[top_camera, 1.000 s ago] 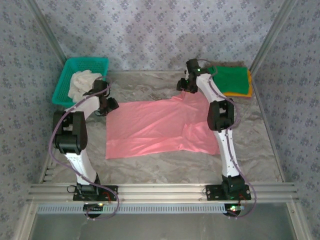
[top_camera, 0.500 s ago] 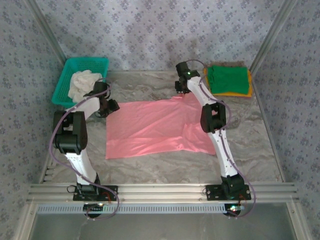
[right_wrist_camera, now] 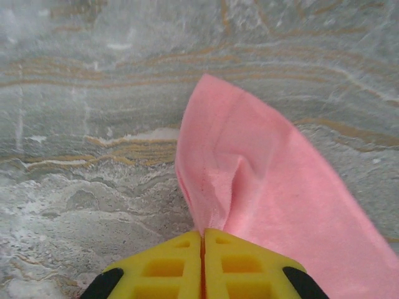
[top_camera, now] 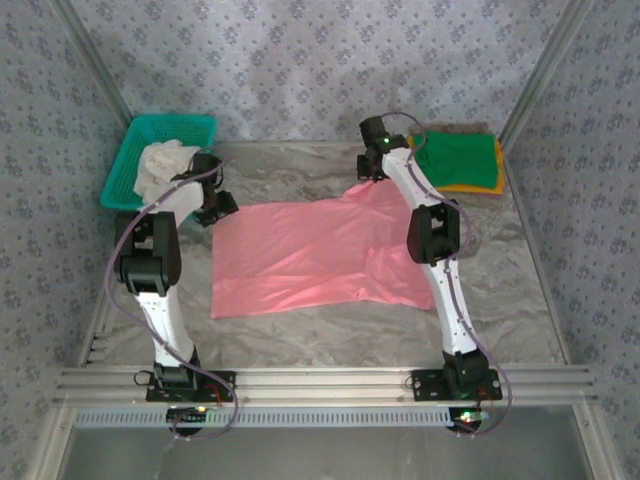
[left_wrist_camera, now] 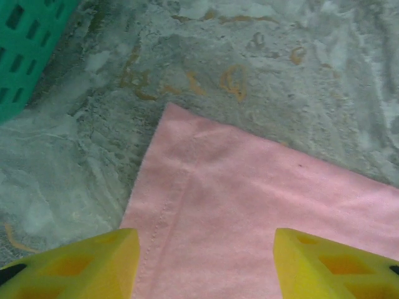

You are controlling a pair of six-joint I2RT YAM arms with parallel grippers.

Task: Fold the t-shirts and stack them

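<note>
A salmon-pink t-shirt (top_camera: 310, 255) lies spread flat across the middle of the table. My right gripper (right_wrist_camera: 203, 240) is shut on its far right corner (right_wrist_camera: 249, 168), the cloth bunched and lifted between the yellow fingers; that gripper (top_camera: 372, 175) stands at the shirt's back edge. Above the shirt's far left corner (left_wrist_camera: 206, 180) my left gripper (left_wrist_camera: 206, 249) hangs open, a yellow finger (left_wrist_camera: 81, 265) on each side of the hem, nothing held. From overhead the left gripper (top_camera: 214, 207) sits by that corner. A green t-shirt (top_camera: 460, 160) lies folded on an orange-yellow one (top_camera: 472, 187) at the back right.
A teal mesh basket (top_camera: 165, 135) with a whitish cloth (top_camera: 160, 168) in it stands at the back left, and its wall (left_wrist_camera: 28, 50) is close to the left gripper. Patterned walls enclose the marbled table (top_camera: 330, 335).
The right gripper swung left and then back right a little along the shirt's far edge, and closed on the corner. The left gripper edged towards the far left corner.
</note>
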